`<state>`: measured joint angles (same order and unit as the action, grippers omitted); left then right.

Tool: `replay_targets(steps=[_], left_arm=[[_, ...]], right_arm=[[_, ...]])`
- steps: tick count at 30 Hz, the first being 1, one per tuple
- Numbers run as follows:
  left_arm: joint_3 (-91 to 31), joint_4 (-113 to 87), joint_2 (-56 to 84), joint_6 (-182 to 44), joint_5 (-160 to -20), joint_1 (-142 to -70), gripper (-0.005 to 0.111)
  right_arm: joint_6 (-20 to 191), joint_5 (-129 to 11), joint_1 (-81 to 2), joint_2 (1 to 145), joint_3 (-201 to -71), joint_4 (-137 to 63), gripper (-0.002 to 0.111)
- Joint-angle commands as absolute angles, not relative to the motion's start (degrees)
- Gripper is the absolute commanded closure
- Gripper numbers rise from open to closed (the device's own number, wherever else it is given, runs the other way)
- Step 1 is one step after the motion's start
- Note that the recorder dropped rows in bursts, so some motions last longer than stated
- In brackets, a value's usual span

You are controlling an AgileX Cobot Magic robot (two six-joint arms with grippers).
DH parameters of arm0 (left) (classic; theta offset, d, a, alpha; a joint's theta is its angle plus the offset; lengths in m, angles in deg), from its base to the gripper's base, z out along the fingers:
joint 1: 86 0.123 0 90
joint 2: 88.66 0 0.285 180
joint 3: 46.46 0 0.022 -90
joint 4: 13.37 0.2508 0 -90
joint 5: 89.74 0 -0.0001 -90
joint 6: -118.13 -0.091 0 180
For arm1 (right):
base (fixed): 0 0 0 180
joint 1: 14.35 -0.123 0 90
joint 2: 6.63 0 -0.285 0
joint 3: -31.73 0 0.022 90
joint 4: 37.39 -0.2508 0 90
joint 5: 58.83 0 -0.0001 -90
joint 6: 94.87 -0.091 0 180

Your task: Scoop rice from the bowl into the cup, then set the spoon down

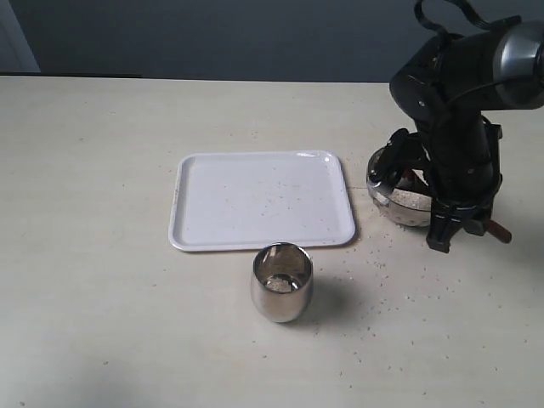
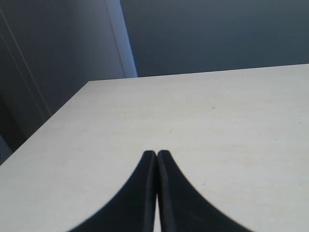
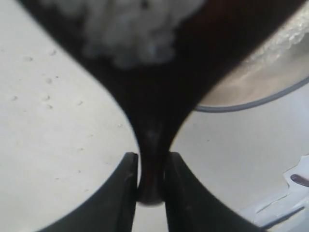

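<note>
Looking at the exterior view first, we find the right gripper (image 1: 459, 231) low over the table (image 1: 102, 187), just beside the bowl (image 1: 393, 204). Its dark fingers are narrowed around the spoon (image 1: 501, 231), of which only a reddish-brown tip shows past them. We count one bowl, round and mirror-bright metal, with rice (image 1: 410, 198) pale inside it. It stands just right of one flat white tray (image 1: 255, 195) with rounded corners and a raised rim. One cup (image 1: 282, 285), a shiny egg-sided steel tumbler, stands upright in front of the tray, apart from it. Loose grains speckle the matte cream tabletop, too many to count.

In the left wrist view, the left gripper (image 2: 157, 157) has its two smooth black fingers pressed together, tip against tip. Nothing lies between them, and bare tabletop stretches beneath.

In the right wrist view, two black fingers (image 3: 128, 193) clamp the slim handle of the glossy dark wooden spoon, touching it on both sides. The spoon's oval widens away from the grip and carries a blurred white heap of rice. Beyond it we see a curved stretch of the bowl's thin metal rim and more grains within. Whether the oval hangs over the bowl or beside it, we cannot tell.
</note>
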<state>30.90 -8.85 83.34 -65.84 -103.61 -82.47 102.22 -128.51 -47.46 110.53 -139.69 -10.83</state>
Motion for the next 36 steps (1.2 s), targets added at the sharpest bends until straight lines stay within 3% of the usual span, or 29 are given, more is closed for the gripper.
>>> replay_targets(steps=[1, 28, 36], left_arm=[[30.8, -8.8, 83.6, -65.6, -103.4, -82.3, 0.106], [30.8, -8.8, 83.6, -65.6, -103.4, -82.3, 0.106], [30.8, -8.8, 83.6, -65.6, -103.4, -82.3, 0.106]], right_arm=[[100.8, -128.8, -48.8, 110.4, -140.0, -11.8, 0.109], [95.6, -128.8, -50.2, 107.6, -134.1, -21.1, 0.109], [95.1, -128.8, -56.6, 104.5, -134.1, -21.0, 0.109]])
